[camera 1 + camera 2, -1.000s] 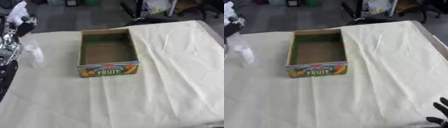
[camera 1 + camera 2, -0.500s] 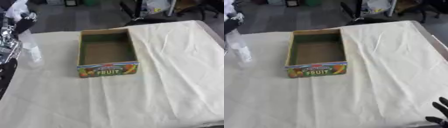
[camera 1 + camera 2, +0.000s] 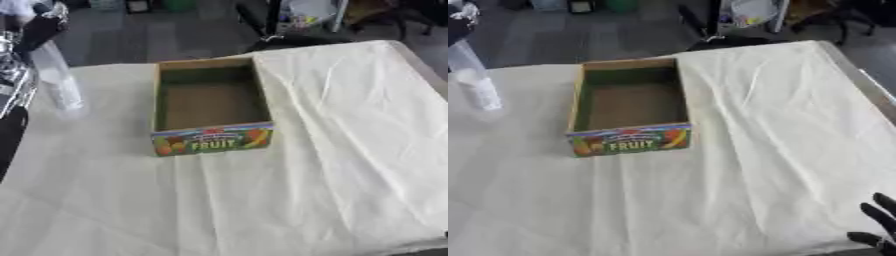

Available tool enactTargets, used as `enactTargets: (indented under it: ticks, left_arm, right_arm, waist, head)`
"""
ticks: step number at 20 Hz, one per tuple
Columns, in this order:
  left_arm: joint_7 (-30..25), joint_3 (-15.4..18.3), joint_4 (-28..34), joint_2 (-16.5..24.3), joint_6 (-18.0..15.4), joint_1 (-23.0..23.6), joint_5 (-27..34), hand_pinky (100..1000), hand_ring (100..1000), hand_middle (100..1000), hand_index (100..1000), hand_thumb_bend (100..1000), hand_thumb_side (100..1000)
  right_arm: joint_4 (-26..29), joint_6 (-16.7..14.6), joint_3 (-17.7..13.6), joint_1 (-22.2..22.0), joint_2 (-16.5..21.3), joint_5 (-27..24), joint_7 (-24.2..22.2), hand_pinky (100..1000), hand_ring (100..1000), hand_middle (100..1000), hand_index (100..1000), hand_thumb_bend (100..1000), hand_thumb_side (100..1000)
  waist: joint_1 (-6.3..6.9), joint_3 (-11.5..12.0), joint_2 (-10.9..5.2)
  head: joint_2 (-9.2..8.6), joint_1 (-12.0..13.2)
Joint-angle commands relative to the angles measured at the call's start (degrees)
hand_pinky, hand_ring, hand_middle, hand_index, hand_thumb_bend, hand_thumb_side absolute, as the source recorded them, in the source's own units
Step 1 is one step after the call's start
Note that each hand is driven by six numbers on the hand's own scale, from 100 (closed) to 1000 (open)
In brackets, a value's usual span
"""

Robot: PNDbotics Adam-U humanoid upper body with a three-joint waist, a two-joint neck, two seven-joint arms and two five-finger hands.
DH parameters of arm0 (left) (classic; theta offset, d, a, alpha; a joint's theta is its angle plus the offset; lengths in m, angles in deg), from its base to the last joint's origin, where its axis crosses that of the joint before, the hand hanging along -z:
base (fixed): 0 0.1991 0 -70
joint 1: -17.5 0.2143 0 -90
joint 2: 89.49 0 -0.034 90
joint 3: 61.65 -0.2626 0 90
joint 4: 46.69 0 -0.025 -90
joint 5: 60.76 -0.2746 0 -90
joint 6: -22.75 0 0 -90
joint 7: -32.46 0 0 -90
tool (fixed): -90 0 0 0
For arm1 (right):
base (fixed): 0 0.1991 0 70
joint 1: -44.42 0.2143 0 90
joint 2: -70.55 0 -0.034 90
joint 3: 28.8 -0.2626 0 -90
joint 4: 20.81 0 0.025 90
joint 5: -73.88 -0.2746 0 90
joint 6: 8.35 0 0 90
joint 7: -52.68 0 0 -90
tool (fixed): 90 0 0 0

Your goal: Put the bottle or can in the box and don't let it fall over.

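Observation:
A clear plastic bottle (image 3: 58, 77) stands nearly upright at the far left, just left of the box, its base close to the cloth. My left hand (image 3: 42, 29) is curled round its top, with the silver arm running down the left edge. The open cardboard box (image 3: 210, 145) with a colourful "FRUIT" front sits in the middle of the table, and nothing lies inside it. My right hand (image 3: 878, 224) shows at the lower right corner, fingers straight and pointing left, far from the box.
A cream cloth (image 3: 332, 165) covers the whole table, with creases to the right of the box. Beyond the far edge are a dark floor and chair legs (image 3: 280, 25).
My left hand has shifted up and a little away from me with the bottle's top. The box and my right hand have stayed put.

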Motion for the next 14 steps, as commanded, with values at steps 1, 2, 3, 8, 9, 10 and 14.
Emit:
enactTargets:
  ticks: [1,2,3,8,9,10,14]
  left_arm:
    - [-1.41,-1.0,5.37,2.7,0.36,-2.02,2.04,709,493,132,438,176,100]
    - [-2.14,-1.73,6.8,2.59,0.4,-2.59,3.15,707,490,133,437,171,100]
    - [-2.88,-2.51,8.08,2.51,0.46,-3.16,4.41,707,490,133,438,168,100]
    - [-7.09,-7.54,12.01,0.96,1.37,-6.8,8.47,712,493,132,439,163,100]
    - [-8.01,-8.57,12.09,0.24,1.5,-7.57,9.18,713,493,132,439,164,100]
    - [-8.88,-9.44,12.0,-0.5,1.51,-8.25,9.91,714,494,133,440,164,100]
    - [-12.03,-12.41,10.23,-3.58,1.12,-10.42,13.01,719,493,139,442,172,100]
  right_arm:
    - [1.32,-0.07,0.22,-0.03,0.49,-0.05,-0.27,789,1000,1000,1000,100,470]
    - [1.32,-0.06,0.29,-0.06,0.52,-0.07,-0.33,789,1000,1000,1000,100,470]
    - [1.32,-0.06,0.36,-0.08,0.55,-0.12,-0.39,789,1000,1000,1000,100,470]
    - [1.32,-0.04,0.95,-0.29,0.63,-0.41,-0.99,789,1000,1000,1000,100,470]
    - [1.32,0.0,1.08,-0.3,0.62,-0.48,-1.12,789,1000,1000,1000,100,470]
    - [1.32,0.05,1.21,-0.31,0.6,-0.54,-1.27,789,1000,1000,1000,100,470]
    - [1.32,0.41,1.66,-0.23,0.44,-0.65,-1.86,789,1000,1000,1000,100,470]
  waist:
    - [-0.03,-0.02,-0.87]
    - [-0.07,-0.06,-0.91]
    - [-0.1,-0.08,-0.93]
    - [-0.43,-0.67,-1.0]
    - [-0.5,-0.87,-0.98]
    - [-0.57,-1.08,-0.94]
    - [-0.68,-1.99,-0.79]
  head:
    - [-0.68,-0.02]
    - [-0.66,0.07]
    - [-0.66,0.13]
    - [-0.8,0.68]
    - [-0.87,0.74]
    - [-0.94,0.83]
    - [-1.07,1.26]
